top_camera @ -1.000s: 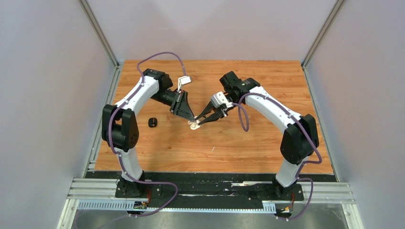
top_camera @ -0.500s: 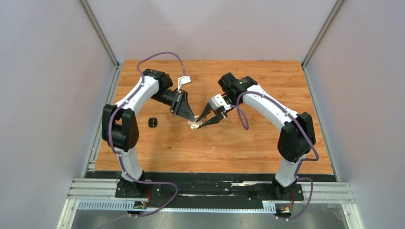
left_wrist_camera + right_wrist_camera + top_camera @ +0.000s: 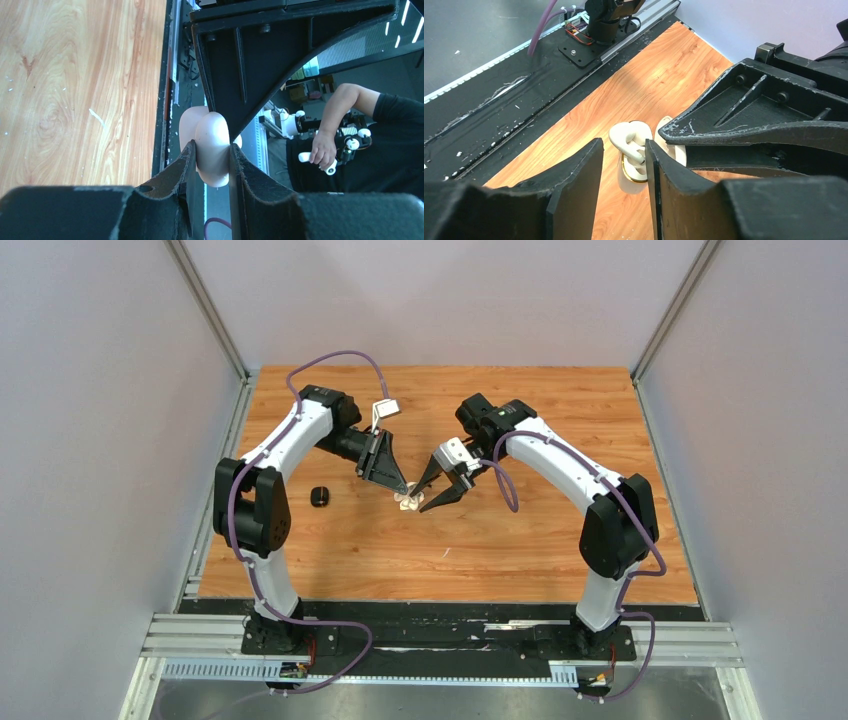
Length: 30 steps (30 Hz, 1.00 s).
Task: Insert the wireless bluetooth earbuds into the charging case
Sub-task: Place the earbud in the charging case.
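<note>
A white charging case [image 3: 407, 502] is held off the table in the middle. My left gripper [image 3: 402, 490] is shut on it; the left wrist view shows its rounded shell [image 3: 212, 147] pinched between both pads. In the right wrist view the case [image 3: 631, 181] is open, with a gold rim. A white earbud [image 3: 630, 144] sits partly in it, its head sticking out. My right gripper [image 3: 623, 150] is open, one finger on each side of the earbud, and it also shows in the top view [image 3: 422, 497]. No black earbud is in view.
A small black rounded case [image 3: 320, 496] lies on the wooden table [image 3: 480, 540] to the left, near my left arm. A small white scuff [image 3: 447, 552] marks the board in front. Metal rails run along the near edge [image 3: 440, 640].
My right gripper has opened and let go of the white earbud at the case. The right arm shifted slightly left. The left gripper has kept hold of the case.
</note>
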Available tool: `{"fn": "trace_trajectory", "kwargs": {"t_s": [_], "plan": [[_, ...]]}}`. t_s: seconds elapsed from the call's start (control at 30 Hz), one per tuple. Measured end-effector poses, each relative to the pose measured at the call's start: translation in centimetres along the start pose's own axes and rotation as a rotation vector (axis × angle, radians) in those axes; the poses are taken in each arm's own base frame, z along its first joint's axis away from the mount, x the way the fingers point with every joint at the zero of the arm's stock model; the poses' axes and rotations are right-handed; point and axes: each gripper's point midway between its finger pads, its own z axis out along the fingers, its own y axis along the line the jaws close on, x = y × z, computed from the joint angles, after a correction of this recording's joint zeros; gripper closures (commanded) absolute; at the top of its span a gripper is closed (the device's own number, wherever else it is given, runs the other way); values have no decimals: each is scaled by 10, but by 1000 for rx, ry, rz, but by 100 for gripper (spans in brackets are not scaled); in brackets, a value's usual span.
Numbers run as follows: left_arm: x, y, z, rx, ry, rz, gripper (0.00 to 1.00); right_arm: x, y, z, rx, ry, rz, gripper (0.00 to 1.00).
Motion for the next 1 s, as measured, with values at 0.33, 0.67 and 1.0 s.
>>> {"fn": "trace_trajectory", "kwargs": {"t_s": [0.33,0.67,1.0], "plan": [[3,1,1,15,-10,-33,100,-7,-6,-4,14,0,46,50],[4,6,6,40,-10,-98,100,-23,-26,-14,60,-43,-9,45],[1,18,6,18,15,-162,100,-23,-33,-37,122,-76,43,48]]}}
